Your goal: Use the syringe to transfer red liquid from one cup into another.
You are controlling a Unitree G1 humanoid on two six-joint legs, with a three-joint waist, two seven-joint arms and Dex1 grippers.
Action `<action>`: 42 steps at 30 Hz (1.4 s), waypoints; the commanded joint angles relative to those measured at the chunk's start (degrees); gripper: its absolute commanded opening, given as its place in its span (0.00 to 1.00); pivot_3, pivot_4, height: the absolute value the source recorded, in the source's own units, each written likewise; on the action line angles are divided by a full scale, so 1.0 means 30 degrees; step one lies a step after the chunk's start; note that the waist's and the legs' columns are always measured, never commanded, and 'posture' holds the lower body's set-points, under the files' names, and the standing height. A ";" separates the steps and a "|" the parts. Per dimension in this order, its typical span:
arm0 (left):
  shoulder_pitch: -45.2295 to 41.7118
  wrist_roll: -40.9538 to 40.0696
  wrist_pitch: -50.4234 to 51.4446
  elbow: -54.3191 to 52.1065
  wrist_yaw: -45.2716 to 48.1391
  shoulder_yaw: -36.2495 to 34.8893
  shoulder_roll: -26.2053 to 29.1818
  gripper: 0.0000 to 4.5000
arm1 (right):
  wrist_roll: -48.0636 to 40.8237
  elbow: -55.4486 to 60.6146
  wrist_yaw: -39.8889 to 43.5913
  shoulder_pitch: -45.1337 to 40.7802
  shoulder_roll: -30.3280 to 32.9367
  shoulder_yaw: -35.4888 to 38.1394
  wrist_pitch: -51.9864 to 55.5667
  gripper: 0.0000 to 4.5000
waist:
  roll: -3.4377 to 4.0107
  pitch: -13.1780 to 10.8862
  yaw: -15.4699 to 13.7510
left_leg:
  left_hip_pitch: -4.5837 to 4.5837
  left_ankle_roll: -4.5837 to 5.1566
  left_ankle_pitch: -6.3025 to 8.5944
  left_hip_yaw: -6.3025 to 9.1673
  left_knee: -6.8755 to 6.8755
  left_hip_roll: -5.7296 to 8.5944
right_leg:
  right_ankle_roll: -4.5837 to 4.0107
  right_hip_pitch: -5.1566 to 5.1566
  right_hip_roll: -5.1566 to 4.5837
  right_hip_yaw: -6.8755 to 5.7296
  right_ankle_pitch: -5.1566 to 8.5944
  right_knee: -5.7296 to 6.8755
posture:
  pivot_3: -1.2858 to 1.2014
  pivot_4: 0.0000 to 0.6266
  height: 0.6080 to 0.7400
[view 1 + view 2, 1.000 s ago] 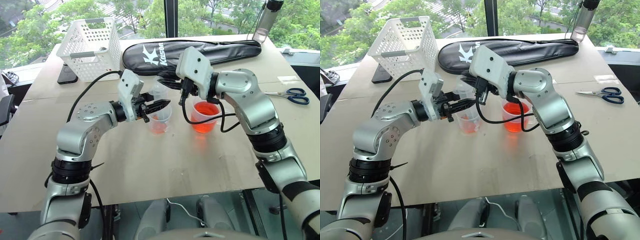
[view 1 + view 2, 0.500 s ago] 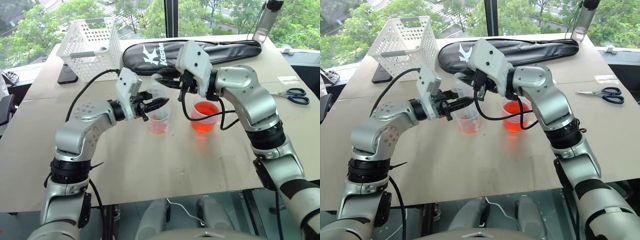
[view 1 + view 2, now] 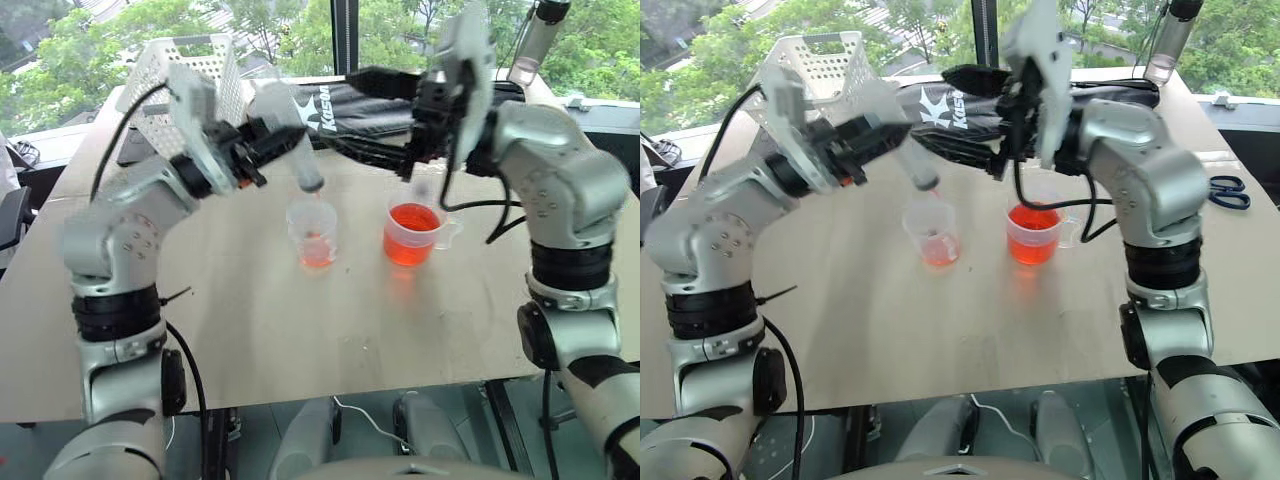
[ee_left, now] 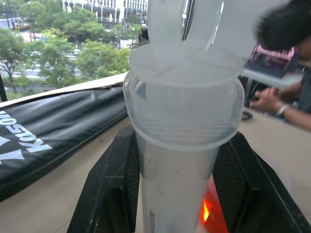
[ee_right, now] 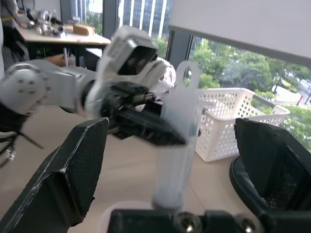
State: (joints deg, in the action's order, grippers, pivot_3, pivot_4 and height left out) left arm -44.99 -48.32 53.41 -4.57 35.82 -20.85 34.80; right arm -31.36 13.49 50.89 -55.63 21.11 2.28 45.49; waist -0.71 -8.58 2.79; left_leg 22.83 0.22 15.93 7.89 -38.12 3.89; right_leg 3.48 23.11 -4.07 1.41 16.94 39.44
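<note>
The syringe (image 3: 288, 135), clamped in the left gripper (image 3: 258, 148), has lifted from the smaller cup to the upper centre of the frame, tip slanting down over the smaller cup (image 3: 314, 232). The right gripper (image 3: 385, 118) has let go, risen toward upper right with jaws wide and empty. Red liquid sits in both cups, so a discharge looks finished. The tan desk (image 3: 330, 340) carries the handled cup (image 3: 413, 228), a white basket (image 3: 165, 60), a black case (image 3: 350, 98), scissors at right; windows show trees beyond

Syringe (image 5: 177, 145) between spread fingers (image 5: 68, 179)
</note>
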 commanded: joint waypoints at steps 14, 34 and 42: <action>0.1278 -0.2362 1.0735 0.7493 0.1431 0.0305 0.8595 0.34 | -0.4139 0.9721 -0.0642 1.3776 0.5271 0.4940 0.0020 0.99 | -0.0016 0.0008 0.0169 | -0.0013 -0.0001 0.0000 0.0008 0.0015 0.0027 | 0.0000 0.0014 0.0006 0.0028 0.0001 0.0018 | 0.52 0.24 1.00; -0.5007 0.9068 0.3811 1.7343 0.9463 1.3035 0.4160 0.55 | -0.4824 1.3204 -0.2305 1.9210 0.7358 0.4743 -0.2109 1.00 | -0.0096 0.0003 -0.0580 | -0.0099 0.0012 0.0005 0.0015 -0.0055 0.0031 | 0.0004 -0.0127 0.0082 0.0007 0.0007 0.0026 | 0.52 0.24 1.00; -0.3337 0.8523 0.4822 1.4024 0.8825 1.0241 0.5584 0.99 | -0.2671 1.2755 -0.2925 2.1168 0.7386 0.5171 -0.3214 1.00 | -0.0116 0.0002 -0.0414 | -0.0105 0.0012 0.0004 0.0029 -0.0066 0.0023 | 0.0005 -0.0132 0.0053 0.0005 0.0007 0.0040 | 0.52 0.24 1.00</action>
State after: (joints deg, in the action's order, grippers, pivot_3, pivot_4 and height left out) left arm -56.30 -22.20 67.17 41.75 63.36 13.27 49.02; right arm -40.57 51.12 42.61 7.09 43.01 16.10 37.96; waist -1.06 -8.58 1.55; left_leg 22.52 0.26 15.94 7.98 -38.32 3.94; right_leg 3.49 22.72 -3.91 1.42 16.96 39.57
